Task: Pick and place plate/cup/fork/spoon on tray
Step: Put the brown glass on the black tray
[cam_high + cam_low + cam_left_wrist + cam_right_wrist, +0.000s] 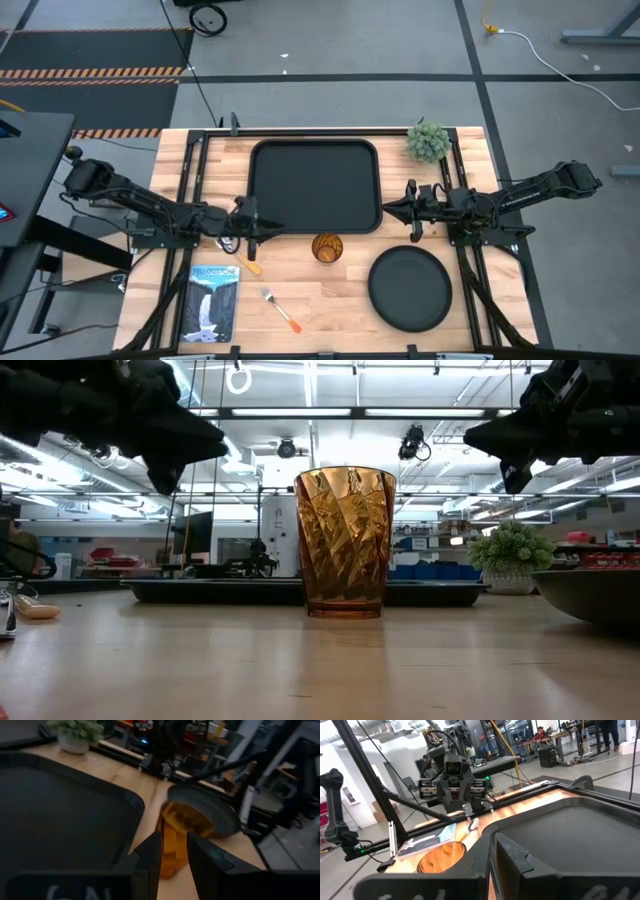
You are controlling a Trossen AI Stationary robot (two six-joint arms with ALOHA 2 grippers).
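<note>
Left gripper point(272, 230) hangs over the tray's point(262, 215) 7 o'clock corner, its fingers point(150, 855) parted by a narrow gap with nothing between them. Right gripper point(388, 210) hangs at the tray's 4 o'clock edge, fingers pressed nearly together, empty.

Edges and room: the tray takes the table's point(330, 300) 12 o'clock side. The cup point(327, 247) stands upright on bare wood just beyond the tray's 6 o'clock lip, apart from it. The plate point(408, 288) lies at the cup's 4 o'clock, near it with wood showing between. The fork point(282, 310) lies at the cup's 7 o'clock with open wood around it. The spoon point(250, 265) lies at the cup's 9 o'clock, under the left gripper.

Containers: tray, plate and cup hold nothing.

Views: the high view shows a book point(213, 300) at the table's 7 o'clock; the potted plant point(428, 142) sits at 1 o'clock. The low view shows both grippers raised well above the cup's rim.
</note>
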